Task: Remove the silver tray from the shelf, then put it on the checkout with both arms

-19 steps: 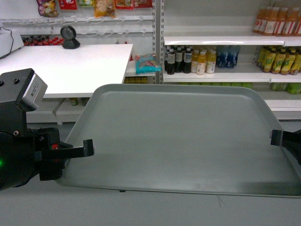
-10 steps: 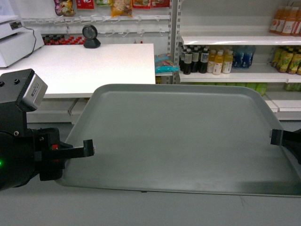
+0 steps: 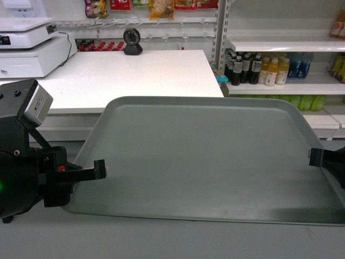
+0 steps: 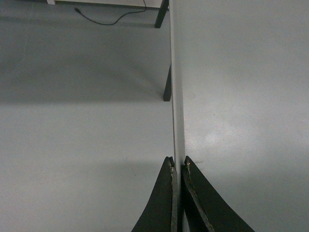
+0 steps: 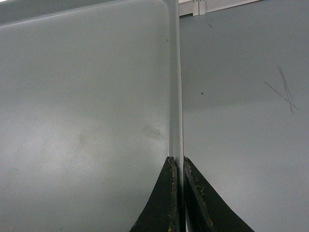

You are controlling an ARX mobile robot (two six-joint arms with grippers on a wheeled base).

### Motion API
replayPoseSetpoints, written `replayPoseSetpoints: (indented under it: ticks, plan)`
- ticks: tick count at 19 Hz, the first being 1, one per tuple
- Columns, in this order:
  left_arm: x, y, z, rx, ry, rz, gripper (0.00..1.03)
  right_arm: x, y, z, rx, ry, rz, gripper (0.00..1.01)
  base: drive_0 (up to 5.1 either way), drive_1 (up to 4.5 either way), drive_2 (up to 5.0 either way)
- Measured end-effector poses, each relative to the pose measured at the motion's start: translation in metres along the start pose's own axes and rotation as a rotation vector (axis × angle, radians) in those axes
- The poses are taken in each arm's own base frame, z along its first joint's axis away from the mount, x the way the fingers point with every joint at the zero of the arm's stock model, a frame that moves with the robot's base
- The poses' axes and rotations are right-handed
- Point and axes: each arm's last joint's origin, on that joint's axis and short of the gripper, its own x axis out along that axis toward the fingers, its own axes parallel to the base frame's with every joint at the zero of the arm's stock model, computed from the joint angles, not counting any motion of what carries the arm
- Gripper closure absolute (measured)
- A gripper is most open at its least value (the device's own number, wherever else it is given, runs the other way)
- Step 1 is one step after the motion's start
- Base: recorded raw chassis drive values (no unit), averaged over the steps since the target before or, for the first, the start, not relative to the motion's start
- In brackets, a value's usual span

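Note:
The silver tray (image 3: 205, 156) hangs level in front of me, held off the floor by both arms. My left gripper (image 3: 99, 170) is shut on its left rim and my right gripper (image 3: 318, 157) is shut on its right rim. In the left wrist view the fingertips (image 4: 177, 164) pinch the thin tray rim (image 4: 177, 96), with floor to the left of it. In the right wrist view the fingertips (image 5: 177, 162) clamp the rim (image 5: 175, 96), and the tray surface (image 5: 87, 121) fills the left side. The white checkout (image 3: 135, 75) stands just beyond the tray's far edge. The shelf (image 3: 280, 46) is at the back right.
A white register (image 3: 32, 46) and a round black device (image 3: 132, 40) sit on the checkout's far side. Drink bottles (image 3: 259, 67) line the shelf boards at right. Snack packs (image 3: 161, 6) hang on the back wall. Dark table legs (image 4: 166, 87) and a cable (image 4: 111, 17) show on the grey floor.
The scene behind the tray has slid right: the checkout now fills more of the view, the register has come in at left, and the bottle shelves have shifted right. Both grips are unchanged.

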Motion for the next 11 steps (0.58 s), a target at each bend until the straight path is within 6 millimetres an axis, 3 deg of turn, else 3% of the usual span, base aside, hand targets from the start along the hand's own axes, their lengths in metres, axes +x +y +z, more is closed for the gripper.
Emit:
replayPoseSetpoints:
  ticks: [10,11]
  plan:
    - [0.0000,0.0000,0.0003,0.000,-0.003,0.000,1.00,0.0000,-0.0003,-0.0001,0.000,0.002,-0.002,0.99,-5.0,2.46,2.5]
    - [0.0001,0.0005,0.0002,-0.001,-0.001,0.001,1.00,0.0000,0.0003,-0.0002,0.000,0.001,0.000,0.99,0.0,0.00,0.0]
